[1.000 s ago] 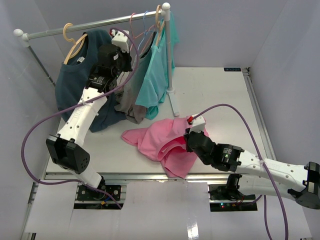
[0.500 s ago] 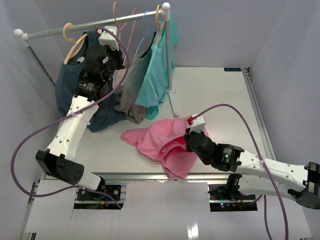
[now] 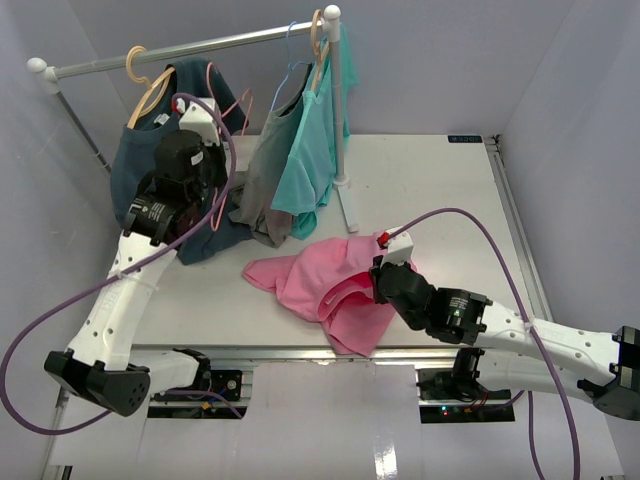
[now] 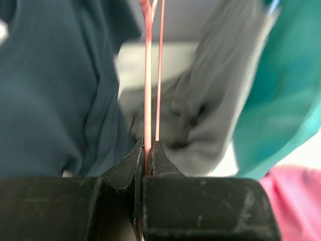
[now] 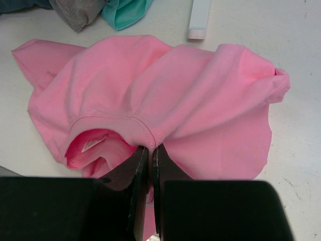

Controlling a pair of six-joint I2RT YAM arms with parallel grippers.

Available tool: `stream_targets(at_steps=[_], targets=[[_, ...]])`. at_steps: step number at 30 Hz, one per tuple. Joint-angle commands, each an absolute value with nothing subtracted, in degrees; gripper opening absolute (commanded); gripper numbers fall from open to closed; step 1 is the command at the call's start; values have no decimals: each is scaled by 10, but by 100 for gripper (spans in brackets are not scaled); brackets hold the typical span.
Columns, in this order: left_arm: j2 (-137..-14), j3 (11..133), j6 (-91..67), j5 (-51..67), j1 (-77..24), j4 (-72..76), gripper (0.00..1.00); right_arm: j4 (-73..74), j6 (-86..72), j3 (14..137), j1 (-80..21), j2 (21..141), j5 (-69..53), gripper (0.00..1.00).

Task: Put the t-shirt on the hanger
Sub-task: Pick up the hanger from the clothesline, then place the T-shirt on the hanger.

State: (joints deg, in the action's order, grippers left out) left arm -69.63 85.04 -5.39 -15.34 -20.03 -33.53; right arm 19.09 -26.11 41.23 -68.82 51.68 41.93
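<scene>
The pink t-shirt [image 3: 320, 275] lies crumpled on the table at front centre. My right gripper [image 3: 376, 288] is shut on its ribbed collar; in the right wrist view the jaws [image 5: 149, 149] pinch the collar of the t-shirt [image 5: 175, 85], and the neck opening gapes to the left. The thin pink hanger [image 3: 212, 82] is off the rail, in front of the navy shirt. My left gripper [image 3: 214, 135] is shut on it. In the left wrist view the hanger's two wires [image 4: 147, 75] rise straight up out of the shut gripper [image 4: 148, 146].
A clothes rail [image 3: 190, 45] crosses the back left. A navy shirt [image 3: 145, 160] hangs from it on a wooden hanger [image 3: 145, 90], then a grey shirt [image 3: 265, 170] and a turquoise shirt [image 3: 315, 140]. The rail's white foot [image 3: 350, 205] stands just behind the t-shirt.
My left gripper closed on the pink hanger, lifted it off the rail and carried it to the front and to the left. The right arm and the t-shirt stayed still.
</scene>
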Motion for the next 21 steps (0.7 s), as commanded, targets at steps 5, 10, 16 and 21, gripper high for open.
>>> stream_targets(at_steps=[5,10,16,21], targets=[[-593,855,-91,-192,-199,-558,0,167,-252,418,-691,518,442,8],[-497,867,-95,-207,-198,-520,0,168,-254,419,-690,525,452,8],[-455,891,-44,85,-198,-403,0,208,-269,447,-650,533,486,8],[-503,887,-35,284,-198,-392,0,227,-265,482,-520,541,426,8]])
